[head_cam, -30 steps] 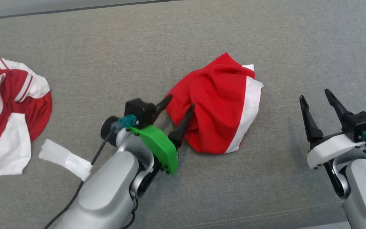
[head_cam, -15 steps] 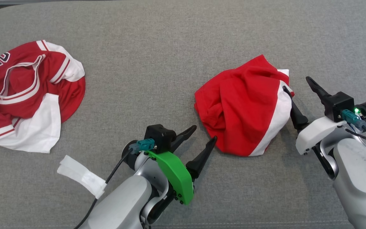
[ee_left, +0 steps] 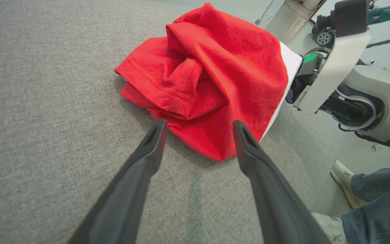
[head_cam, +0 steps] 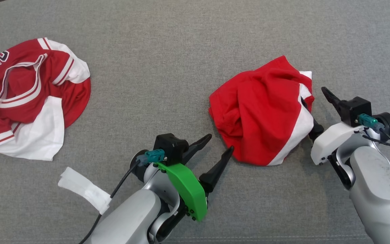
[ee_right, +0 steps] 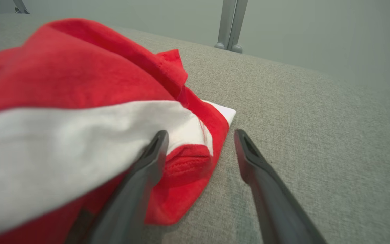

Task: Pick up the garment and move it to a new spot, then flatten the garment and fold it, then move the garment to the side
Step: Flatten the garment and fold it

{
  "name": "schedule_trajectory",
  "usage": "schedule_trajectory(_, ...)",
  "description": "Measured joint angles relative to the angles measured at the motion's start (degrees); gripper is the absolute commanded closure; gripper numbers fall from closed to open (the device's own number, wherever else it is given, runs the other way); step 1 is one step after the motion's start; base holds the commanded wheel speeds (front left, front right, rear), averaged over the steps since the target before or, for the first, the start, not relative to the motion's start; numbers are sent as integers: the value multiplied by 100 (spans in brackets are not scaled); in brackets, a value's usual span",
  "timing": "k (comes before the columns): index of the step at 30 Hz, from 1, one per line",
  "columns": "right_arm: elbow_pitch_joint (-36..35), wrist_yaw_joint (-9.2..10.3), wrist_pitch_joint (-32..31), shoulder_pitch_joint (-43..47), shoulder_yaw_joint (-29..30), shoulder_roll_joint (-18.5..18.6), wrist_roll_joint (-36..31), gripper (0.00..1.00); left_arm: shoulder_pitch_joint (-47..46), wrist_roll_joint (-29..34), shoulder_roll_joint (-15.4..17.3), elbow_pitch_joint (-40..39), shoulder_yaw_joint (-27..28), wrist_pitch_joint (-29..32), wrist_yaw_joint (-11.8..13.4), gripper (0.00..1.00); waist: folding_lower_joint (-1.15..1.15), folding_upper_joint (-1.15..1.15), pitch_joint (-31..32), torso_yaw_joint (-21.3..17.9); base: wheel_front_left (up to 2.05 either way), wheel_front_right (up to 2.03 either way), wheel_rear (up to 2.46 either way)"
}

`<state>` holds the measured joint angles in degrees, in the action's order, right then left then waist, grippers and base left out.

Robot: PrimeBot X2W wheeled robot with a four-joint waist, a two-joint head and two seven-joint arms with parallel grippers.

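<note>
- While both arms sit low over the grey fabric surface (head_cam: pixel 168 67), the garment (head_cam: pixel 262 112), red with a white band, lies crumpled in a heap toward 3 o'clock of the head view's centre.
- Left gripper (head_cam: pixel 220 142): fingers spread wide, holding nothing. It is placed at the garment's 7 o'clock, with its tips just short of the red hem.
- Right gripper (head_cam: pixel 312 94): fingers spread wide, not clamped. It is placed at the garment's 3 o'clock. One finger lies against the white band, the other over bare surface, and a red corner sits between them.
- A second red-and-white jersey (head_cam: pixel 29 98) lies bunched at the garment's 9 o'clock, well apart.
- A white strip (head_cam: pixel 83 189) lies at the left gripper's 8 o'clock.
- The left wrist view shows a person's jeans leg (ee_left: pixel 377 189) and pale shoe (ee_left: pixel 345 183) beyond the surface edge.
</note>
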<state>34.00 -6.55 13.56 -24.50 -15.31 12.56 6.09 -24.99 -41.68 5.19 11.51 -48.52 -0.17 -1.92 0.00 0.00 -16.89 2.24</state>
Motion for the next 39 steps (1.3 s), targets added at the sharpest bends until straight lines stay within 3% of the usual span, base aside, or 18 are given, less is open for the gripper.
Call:
schedule_trajectory(1,42,-1,0,-13,-5,-18,31,11,14,0,8,-37,-5,15,-1,0,0,0,-6,1,0,0,0)
schedule_trajectory(2,96,-15,0,-25,-4,-24,70,33,29,-2,11,-76,-12,24,0,0,0,0,-13,3,0,0,0)
schedule_trajectory(3,153,-38,0,-41,-9,-24,92,48,37,-13,10,-104,-23,60,-1,0,0,0,-20,6,0,0,0)
schedule_trajectory(4,197,-48,-1,-60,-5,-23,113,56,38,-34,8,-125,-43,75,-1,0,0,0,-29,10,0,0,0)
schedule_trajectory(5,231,-48,-1,-80,11,-26,163,56,39,-48,4,-147,-64,110,-1,0,0,0,-40,20,0,0,0)
schedule_trajectory(8,345,-49,-1,-115,1,-35,234,69,40,-51,5,-218,-82,122,-1,0,0,0,-82,51,0,0,0)
schedule_trajectory(10,433,-49,-1,-132,-8,-70,331,84,41,-51,18,-259,-77,123,0,0,0,0,-102,68,0,0,0)
schedule_trajectory(12,497,-49,-1,-174,-16,-109,387,93,42,-51,42,-288,-66,124,2,0,0,0,-115,77,0,0,0)
schedule_trajectory(15,560,-49,0,-252,-19,-131,456,100,50,-51,90,-318,-45,168,40,0,0,0,-132,83,0,0,0)
schedule_trajectory(23,564,-49,2,-319,-257,-175,818,100,153,-62,114,-363,-12,168,41,0,0,0,-115,87,0,0,0)
schedule_trajectory(27,182,-49,2,-341,-635,-193,1122,100,240,-129,113,-348,-4,164,43,0,0,0,-73,96,0,0,0)
schedule_trajectory(32,-730,-52,-221,-671,-1628,-113,1457,100,305,-238,101,-348,46,74,44,0,0,0,9,97,0,0,0)
schedule_trajectory(39,-1884,-53,-1230,-1250,-2643,582,1979,100,366,-391,-34,-312,66,-75,44,0,0,0,222,104,0,0,0)
